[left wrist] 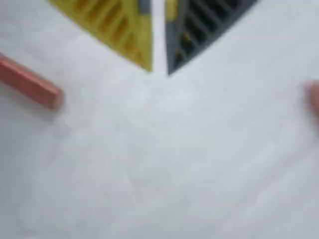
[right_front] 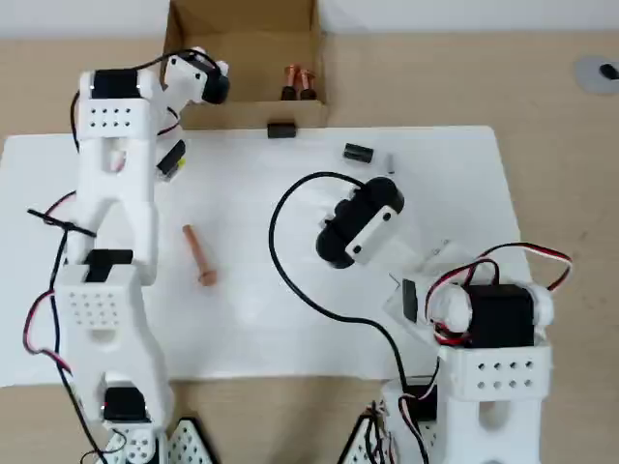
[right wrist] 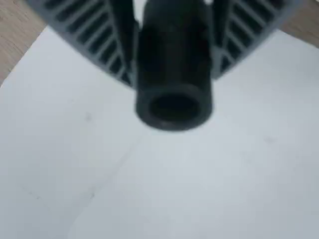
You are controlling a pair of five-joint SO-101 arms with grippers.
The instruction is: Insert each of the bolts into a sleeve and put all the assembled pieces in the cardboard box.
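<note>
Held sleeve: black, clamped between the ribbed fingers of the right gripper, open end sticking out past the tips, just above the white sheet. In the high view the right arm sits over the right-centre of the sheet.

Loose bolt: copper, flat on the sheet left of centre, touching no finger. It lies nearer than the left gripper and a bit to its right. The left wrist view shows a copper bolt end off to one side of the fingers, apart from them.

Left gripper fingers, one yellow and one dark, are closed tip to tip with a thin slit between them and nothing held, low over the sheet.

Spare sleeve: black, on the sheet's far edge, just beside the box's near wall. Second spare sleeve: black, on the sheet farther right, with a small grey piece near it.

Cardboard box: open top, at the far side on the table. It holds two copper bolts with dark ends, side by side in its near right corner.
</note>
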